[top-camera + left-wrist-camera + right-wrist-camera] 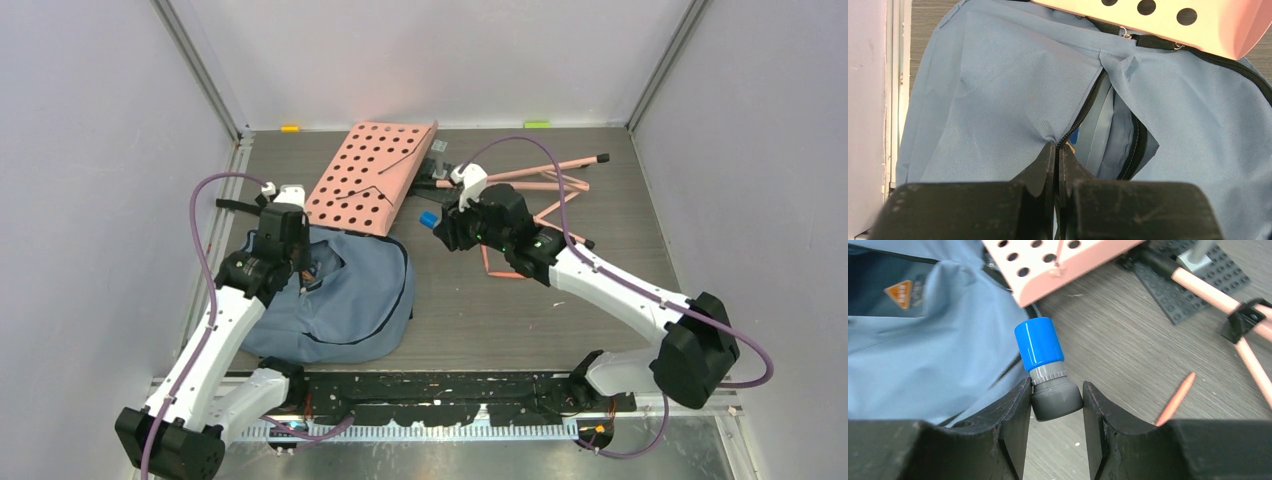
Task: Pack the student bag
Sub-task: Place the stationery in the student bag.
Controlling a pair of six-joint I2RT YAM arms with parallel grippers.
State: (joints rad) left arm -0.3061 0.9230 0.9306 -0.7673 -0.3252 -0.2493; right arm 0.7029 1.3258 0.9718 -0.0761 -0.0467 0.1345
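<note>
Your right pincer [1055, 390] is clamped on the grey base of a tube [1040, 347], with the blue cap leading out past the fingers. Your left pincer [1056, 150] is pressed together right on the zip edge of the bag [998, 100]. It looks to be pinching that hem so the mouth [1118, 140] gapes.

From above, the bag [350, 300] slumps on the near left of the worktop [500, 310], close to the left arm. The left pincer [295, 262] sits at its top. The right pincer [440, 228] hangs mid-worktop, just past the bag's far right corner and apart from the fabric.

What the coming move turns on, as I judge it, is this: the mouth lies to the left of the tube and a little nearer the bases. The tube's long axis points more at the corner of the board [370, 175] than into the opening. The zip slit runs away from the left pincer toward that board, so you would need to swing the cap left to enter along it. The right arm carries the load and the left only holds.

Farther off, the board overlaps the bag's far edge. Beyond it lie a black studded plate [1188, 290], pink rods [545, 175] and a pencil [1175, 397].
</note>
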